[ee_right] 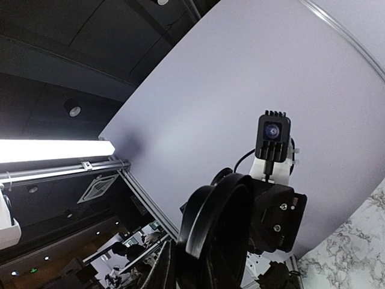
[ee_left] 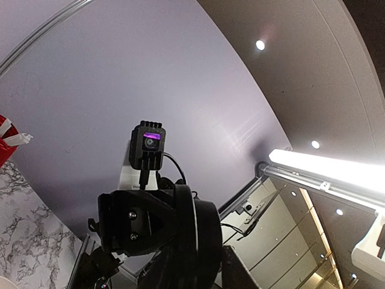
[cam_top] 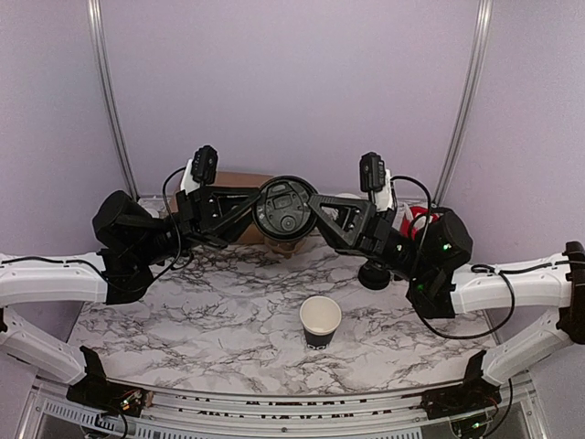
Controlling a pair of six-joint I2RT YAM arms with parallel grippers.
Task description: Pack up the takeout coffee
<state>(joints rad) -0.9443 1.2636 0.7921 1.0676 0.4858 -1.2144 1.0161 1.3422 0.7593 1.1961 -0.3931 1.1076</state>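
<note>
Takeout coffee cup (cam_top: pixel 320 320) open on table (cam_top: pixel 183 325), lid (cam_top: pixel 285 208) up mid-air.
L gripper (cam_top: pixel 255 208) & R gripper (cam_top: pixel 315 207) both at lid rim; can't tell which grips. Capping's left for you.

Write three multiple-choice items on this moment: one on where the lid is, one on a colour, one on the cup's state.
1. Where is the black lid?
A. on the floor
B. in the air between the left gripper and the right gripper
C. in a bag

2. What colour is the tub at the back right?
A. red
B. green
C. blue

3. How does the cup stand?
A. tipped on its side
B. upright and capped
C. upright and uncovered

Answers:
1. B: in the top view the lid hangs on edge with both grippers meeting at its rim.
2. A: the part of the tub that shows is red.
3. C: the cup's mouth is bare and its pale inside shows.
</note>
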